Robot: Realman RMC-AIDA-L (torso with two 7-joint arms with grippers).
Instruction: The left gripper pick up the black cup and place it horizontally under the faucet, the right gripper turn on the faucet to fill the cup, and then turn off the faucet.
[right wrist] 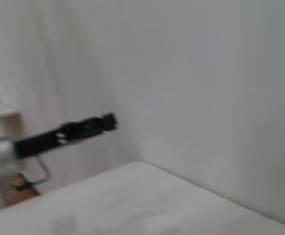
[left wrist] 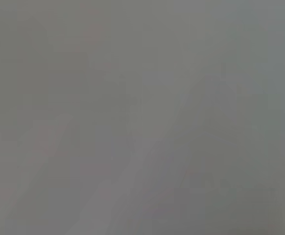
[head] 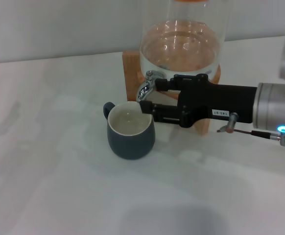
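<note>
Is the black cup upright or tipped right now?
Upright: the black cup stands on its base on the table, cream inside facing up, below the faucet, where the right pincer reaches.

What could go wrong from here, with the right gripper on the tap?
1. The black cup stands on the table in front of the faucet; its rim seems only partly below the spout, so water may miss it.
2. The right gripper reaches in just above the cup's rim; turning could nudge the cup.
3. The left gripper is parked away, so nothing steadies the cup.
</note>
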